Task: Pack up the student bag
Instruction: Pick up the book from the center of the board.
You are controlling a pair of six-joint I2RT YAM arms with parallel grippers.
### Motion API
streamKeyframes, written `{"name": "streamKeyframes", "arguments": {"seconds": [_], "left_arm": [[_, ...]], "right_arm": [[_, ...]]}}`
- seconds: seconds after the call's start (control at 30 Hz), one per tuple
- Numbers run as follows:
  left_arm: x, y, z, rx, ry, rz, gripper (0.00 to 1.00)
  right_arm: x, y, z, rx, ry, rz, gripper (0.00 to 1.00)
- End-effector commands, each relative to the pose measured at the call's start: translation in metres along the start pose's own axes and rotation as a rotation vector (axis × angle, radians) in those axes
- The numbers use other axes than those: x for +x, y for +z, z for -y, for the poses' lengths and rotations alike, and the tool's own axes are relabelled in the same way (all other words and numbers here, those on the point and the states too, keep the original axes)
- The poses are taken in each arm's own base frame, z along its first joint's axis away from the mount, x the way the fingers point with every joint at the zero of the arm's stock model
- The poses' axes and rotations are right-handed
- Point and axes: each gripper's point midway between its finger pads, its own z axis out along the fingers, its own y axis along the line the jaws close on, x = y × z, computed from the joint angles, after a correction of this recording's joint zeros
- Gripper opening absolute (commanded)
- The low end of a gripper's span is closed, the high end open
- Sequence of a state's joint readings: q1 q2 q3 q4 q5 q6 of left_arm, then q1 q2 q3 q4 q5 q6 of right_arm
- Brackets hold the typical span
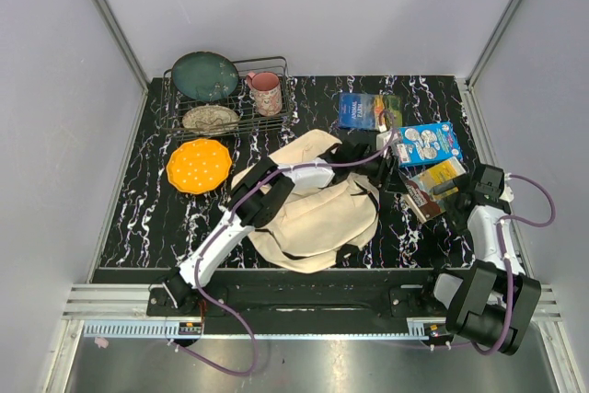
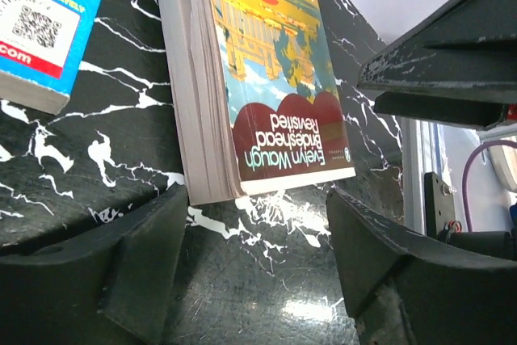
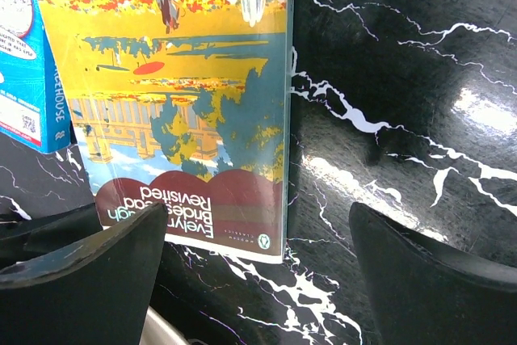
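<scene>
Paperback (image 2: 275, 78) flat on table (image 2: 97, 103), corner just ahead of left fingers (image 2: 121, 272), spread and empty | right fingers (image 3: 428, 280) spread, empty, paperback ahead-left | student bag (image 1: 313, 227) behind left fingers

The left arm (image 1: 213, 248) and right arm (image 1: 490, 232) pair white link shells with black joints; a purple cable (image 1: 551, 202) loops along each. Their wedge-shaped black fingers (image 2: 121, 268) show pale scuffs.
</scene>
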State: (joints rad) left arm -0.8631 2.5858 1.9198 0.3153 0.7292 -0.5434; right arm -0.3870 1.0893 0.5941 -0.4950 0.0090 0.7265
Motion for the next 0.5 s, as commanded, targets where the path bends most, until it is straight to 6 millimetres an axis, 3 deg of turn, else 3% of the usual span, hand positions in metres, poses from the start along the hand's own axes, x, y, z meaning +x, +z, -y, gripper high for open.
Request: {"name": "streamKeyframes", "arguments": {"seconds": [0.0,0.03,0.17,0.47], "left_arm": [[-0.041,0.001,0.016,-0.005,0.033,0.064,0.75],[-0.049,0.003,0.020,0.001,0.036,0.074,0.75],[-0.052,0.010,0.018,0.010,0.011,0.081,0.75],[-0.028,0.029,0.013,0.015,-0.033,0.040,0.75]], "right_arm": [[-0.004,-0.003,-0.002,-0.020,-0.014,0.018,1.00],[-0.003,-0.003,-0.003,-0.023,-0.014,0.017,1.00],[-0.003,-0.001,-0.002,-0.018,-0.017,0.013,1.00],[0.006,-0.001,-0.012,-0.085,-0.037,-0.032,1.00]]}}
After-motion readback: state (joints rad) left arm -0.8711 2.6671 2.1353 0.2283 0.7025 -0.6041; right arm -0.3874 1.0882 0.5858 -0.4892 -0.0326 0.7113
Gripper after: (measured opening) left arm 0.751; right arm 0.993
